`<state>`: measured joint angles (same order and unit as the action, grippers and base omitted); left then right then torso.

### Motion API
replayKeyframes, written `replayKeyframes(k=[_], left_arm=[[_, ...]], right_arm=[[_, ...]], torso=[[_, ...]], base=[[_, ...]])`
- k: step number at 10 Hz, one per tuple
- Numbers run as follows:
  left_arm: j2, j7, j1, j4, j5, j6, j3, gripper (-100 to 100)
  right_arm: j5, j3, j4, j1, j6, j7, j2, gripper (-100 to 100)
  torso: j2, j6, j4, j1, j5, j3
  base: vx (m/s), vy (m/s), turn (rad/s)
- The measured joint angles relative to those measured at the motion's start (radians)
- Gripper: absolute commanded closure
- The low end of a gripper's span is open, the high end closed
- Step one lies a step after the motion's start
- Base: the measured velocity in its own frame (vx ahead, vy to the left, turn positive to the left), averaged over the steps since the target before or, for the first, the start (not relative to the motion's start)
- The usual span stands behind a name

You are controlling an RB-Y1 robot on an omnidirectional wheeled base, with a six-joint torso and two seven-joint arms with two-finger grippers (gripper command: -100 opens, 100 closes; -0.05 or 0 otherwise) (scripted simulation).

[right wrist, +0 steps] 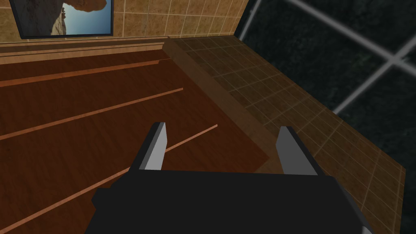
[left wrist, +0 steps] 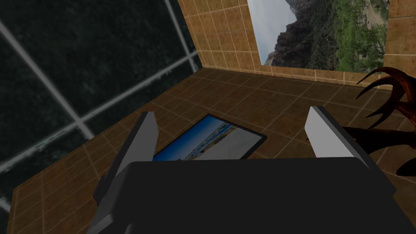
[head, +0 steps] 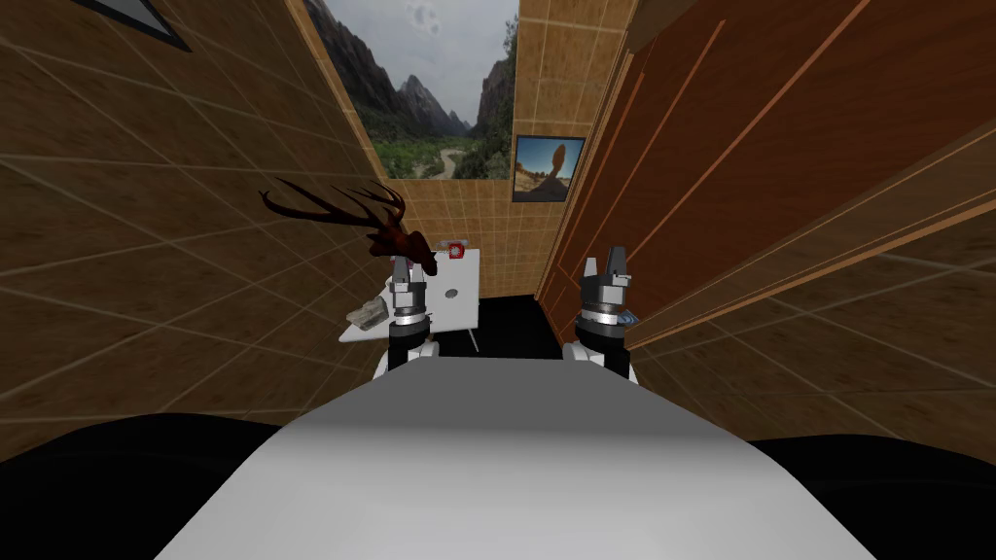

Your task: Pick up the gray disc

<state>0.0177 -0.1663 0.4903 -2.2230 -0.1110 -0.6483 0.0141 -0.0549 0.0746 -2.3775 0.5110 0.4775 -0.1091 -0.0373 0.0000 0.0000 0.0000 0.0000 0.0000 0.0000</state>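
A small gray disc point(head: 450, 292) lies flat on a white table point(head: 465, 313) ahead of me, against the far tiled wall. My left gripper point(head: 407, 272) is raised in front of the table's left part, short of the disc and to its left; its fingers point(left wrist: 144, 134) stand open with nothing between them. My right gripper point(head: 605, 262) is held up to the right, beside a reddish-brown wooden wall, away from the table. Its fingers point(right wrist: 156, 148) are open too and hold nothing.
A dark red antlered deer head point(head: 389, 238) sticks out just above the table's left side, close to my left gripper. A red object point(head: 454, 251) sits at the table's back and a grey lump point(head: 368, 314) at its left end. The walls leave a narrow passage.
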Motion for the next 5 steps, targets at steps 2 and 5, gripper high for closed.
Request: replayKeyframes(k=[2, 5], left_arm=[[-0.051, -0.004, -0.015, 0.011, 0.01, 0.028, -0.002, -100], [-0.142, -0.018, -0.051, 0.036, 0.04, 0.111, -0.008, -100]], right_arm=[[0.0, 0.0, 0.0, 0.0, 0.0, 0.0, 0.0, 0], [0.0, 0.0, 0.0, 0.0, 0.0, 0.0, 0.0, 0]], torso=[[0.001, 0.0, 0.0, -0.002, 0.0, 0.001], [0.001, 0.0, 0.0, -0.005, -0.001, 0.001]], base=[[-0.023, -0.053, 0.032], [-0.015, -0.081, 0.047]])
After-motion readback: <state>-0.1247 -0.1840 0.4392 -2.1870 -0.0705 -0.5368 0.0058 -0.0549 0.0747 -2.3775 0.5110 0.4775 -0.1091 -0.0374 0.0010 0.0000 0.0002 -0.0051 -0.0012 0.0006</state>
